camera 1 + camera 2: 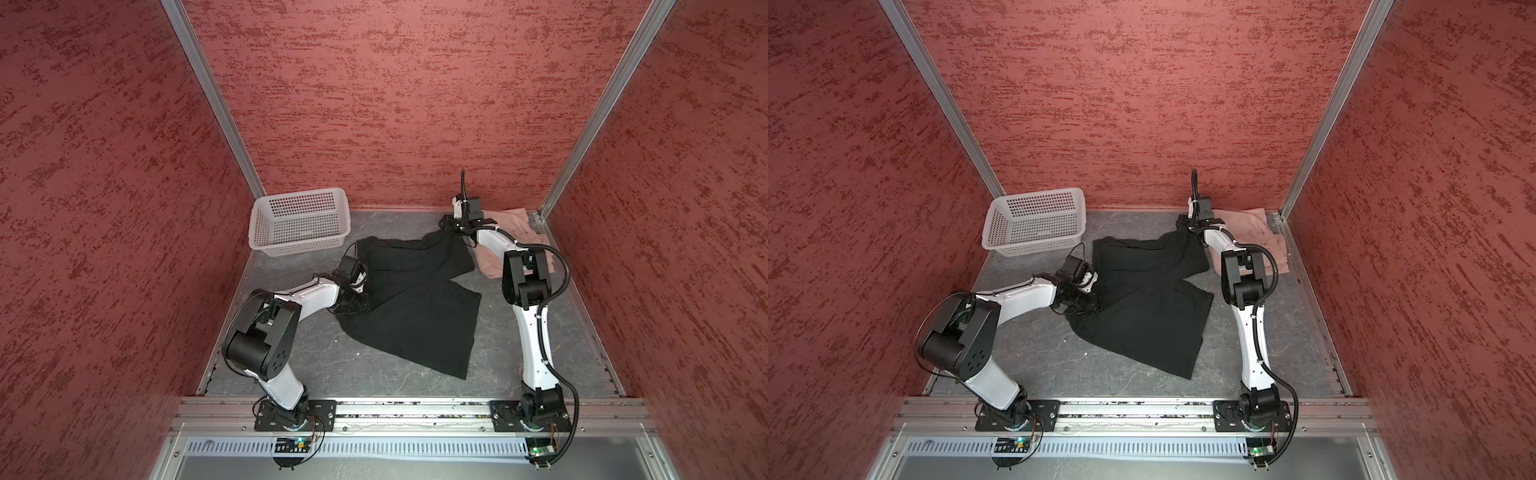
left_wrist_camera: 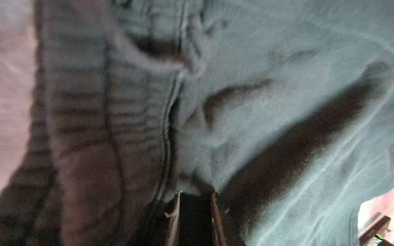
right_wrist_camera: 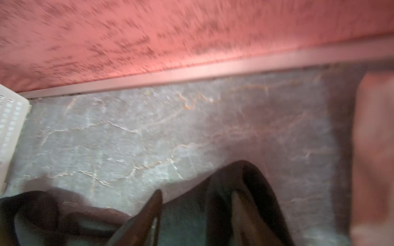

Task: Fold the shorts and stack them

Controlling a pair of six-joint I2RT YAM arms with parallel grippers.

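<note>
The black shorts (image 1: 419,303) (image 1: 1150,307) lie spread across the middle of the grey table, and one leg reaches toward the front. My left gripper (image 1: 365,305) (image 2: 195,194) sits low at their left edge by the ribbed waistband, its narrow jaws partly open and opening at a bunched fold of black cloth (image 2: 277,64). My right gripper (image 1: 449,226) (image 3: 196,193) is at their far right corner, which peaks up. Its fingers stand wide apart, open, with black cloth (image 3: 185,217) between them and draped over one finger. The pink shorts (image 1: 511,218) (image 1: 1250,220) lie crumpled at the back right, partly behind the right arm.
A white perforated basket (image 1: 299,193) (image 1: 1038,193) stands at the back left by the wall, close to the black shorts' far left corner. Red walls close in three sides. Bare table (image 1: 332,365) shows in front of the shorts.
</note>
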